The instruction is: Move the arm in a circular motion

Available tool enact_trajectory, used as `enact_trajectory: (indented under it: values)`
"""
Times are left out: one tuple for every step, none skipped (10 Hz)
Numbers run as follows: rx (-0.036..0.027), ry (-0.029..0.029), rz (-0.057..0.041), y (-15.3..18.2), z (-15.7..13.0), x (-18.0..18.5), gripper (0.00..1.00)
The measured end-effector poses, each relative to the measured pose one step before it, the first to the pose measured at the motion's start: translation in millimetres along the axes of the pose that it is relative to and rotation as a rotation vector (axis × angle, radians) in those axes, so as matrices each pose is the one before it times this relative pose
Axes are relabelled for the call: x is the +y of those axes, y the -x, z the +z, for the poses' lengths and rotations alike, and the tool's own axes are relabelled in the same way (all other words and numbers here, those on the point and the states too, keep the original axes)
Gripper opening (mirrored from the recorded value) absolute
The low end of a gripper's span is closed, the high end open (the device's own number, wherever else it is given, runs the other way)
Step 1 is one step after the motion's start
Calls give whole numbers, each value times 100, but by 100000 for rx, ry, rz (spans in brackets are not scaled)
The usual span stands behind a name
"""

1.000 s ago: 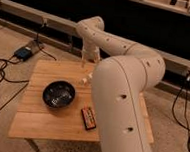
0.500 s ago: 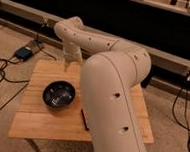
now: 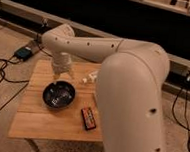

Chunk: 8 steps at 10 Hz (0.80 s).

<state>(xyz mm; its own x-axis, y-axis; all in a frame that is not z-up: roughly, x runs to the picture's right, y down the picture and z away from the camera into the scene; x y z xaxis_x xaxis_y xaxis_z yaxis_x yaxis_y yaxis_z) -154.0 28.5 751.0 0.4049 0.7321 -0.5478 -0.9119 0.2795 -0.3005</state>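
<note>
The cream-white arm (image 3: 131, 78) fills the right and middle of the camera view. Its thick near segment stands at the right. A thinner segment reaches left across the wooden table (image 3: 37, 120) to a rounded joint at the far left. From that joint the wrist hangs down to the gripper (image 3: 56, 78), which points down high above the table, near the far rim of a dark bowl (image 3: 58, 94) in the view.
A dark rectangular object with red marks (image 3: 88, 118) lies on the table right of the bowl. Small white pieces (image 3: 90, 77) lie near the table's far edge. Cables and a small dark box (image 3: 24, 53) lie on the floor at the left. A dark wall runs behind.
The arm has swung left and toward the camera. The gripper moved from the table's far edge to near the bowl's far rim in the view, still high above the table.
</note>
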Motion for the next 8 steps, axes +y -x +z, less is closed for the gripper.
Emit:
enact_trajectory:
  values:
    - [-690, 794, 920, -1625, -247, 234, 65]
    - [-950, 908, 1920, -1757, -296, 3, 65]
    - [-979, 932, 2494, -1414, -256, -234, 65]
    - [-952, 762, 3854, -1478, -216, -736, 65]
    - [-596, 358, 4396, -1309, -85, -1130, 65]
    - [-517, -59, 5177, -1230, -58, -1575, 65]
    - [-235, -1251, 6189, -1096, -27, -2447, 65]
    - [-40, -1458, 4924, -636, -31, -2268, 65]
